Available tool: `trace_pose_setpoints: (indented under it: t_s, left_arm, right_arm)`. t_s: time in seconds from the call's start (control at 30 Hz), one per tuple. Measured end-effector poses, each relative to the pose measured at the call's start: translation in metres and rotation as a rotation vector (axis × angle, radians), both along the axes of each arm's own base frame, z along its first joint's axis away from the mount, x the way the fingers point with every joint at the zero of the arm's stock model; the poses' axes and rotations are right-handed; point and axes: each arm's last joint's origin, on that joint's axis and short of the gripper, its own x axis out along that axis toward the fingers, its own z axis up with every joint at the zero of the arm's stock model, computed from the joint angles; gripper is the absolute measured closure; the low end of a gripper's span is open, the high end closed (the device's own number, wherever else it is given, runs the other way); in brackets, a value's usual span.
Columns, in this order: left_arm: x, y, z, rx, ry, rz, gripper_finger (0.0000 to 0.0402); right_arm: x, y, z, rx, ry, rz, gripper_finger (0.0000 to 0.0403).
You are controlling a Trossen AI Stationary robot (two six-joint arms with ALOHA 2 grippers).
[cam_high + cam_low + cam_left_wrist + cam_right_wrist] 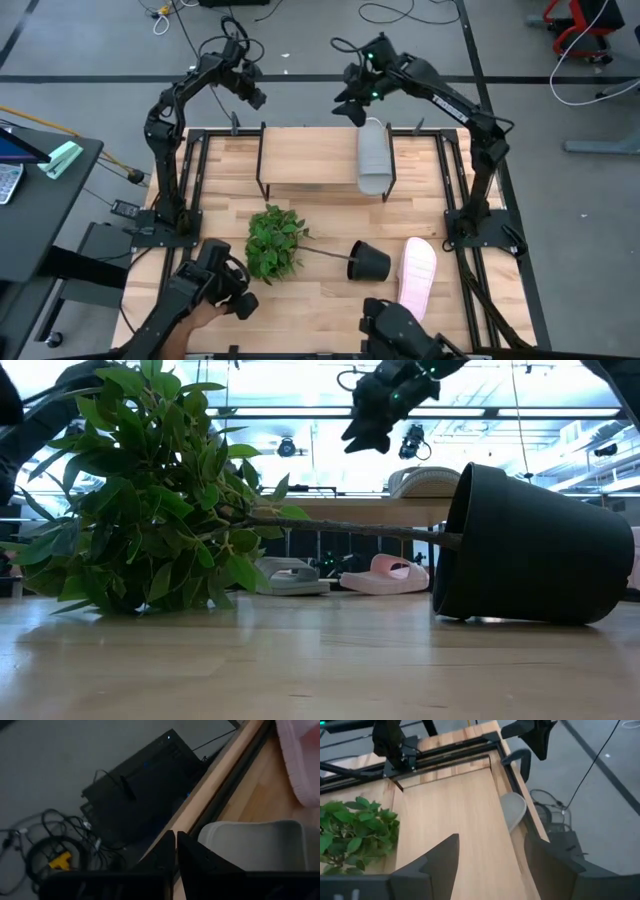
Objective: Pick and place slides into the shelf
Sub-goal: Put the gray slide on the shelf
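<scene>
One grey foam slide sandal (pixel 373 157) lies on the right end of the low shelf's light wooden top board (pixel 305 156), its toe overhanging the near edge, while a pale pink foam slide sandal (pixel 417 276) waits on the slatted wooden bench (pixel 470 300) near the front right corner. The low view shows another grey slide (pixel 290 576) and a pink one (pixel 386 574) lying under the shelf. The right gripper (pixel 353 104) hovers behind the shelf with fingers spread and empty; the left gripper (pixel 252 97) hangs off the bench's far edge, fingers pressed together on nothing. The tipped black plastic plant pot (pixel 367 261) with its leafy green plant (pixel 273 243) lies just beside the pink slide (an awkward neighbour), so a low reach could likely knock it rolling, and a nudge could tip the overhanging grey slide off.
</scene>
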Motion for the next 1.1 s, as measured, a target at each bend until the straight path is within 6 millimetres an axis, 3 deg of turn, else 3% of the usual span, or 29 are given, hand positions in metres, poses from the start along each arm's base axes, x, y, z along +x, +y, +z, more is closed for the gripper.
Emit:
trace_pose_setpoints:
  t_s: [0.17, 0.43, 0.57, 0.83, 1.1]
  left_arm:
    - [0.005, 0.009, -0.015, -0.076, -0.002, -0.010, 0.0386]
    - [0.018, 0.038, -0.009, -0.200, -0.027, -0.024, 0.0384]
    - [0.013, 0.051, -0.013, -0.231, -0.106, 0.020, 0.0375]
    - [-0.003, 0.052, -0.040, -0.435, -0.148, 0.059, 0.0353]
    - [0.006, 0.049, -0.051, -0.466, -0.139, 0.038, 0.0281]
  right_arm:
    - [0.002, -0.006, -0.010, 0.012, 0.025, 0.014, 0.0174]
    - [-0.003, -0.008, -0.010, 0.008, 0.030, 0.018, 0.0174]
    - [-0.006, -0.010, -0.010, 0.013, 0.036, 0.011, 0.0174]
    - [-0.008, -0.012, -0.010, 0.026, 0.022, 0.035, 0.0174]
    - [-0.006, -0.008, -0.010, 0.031, 0.011, 0.073, 0.0174]
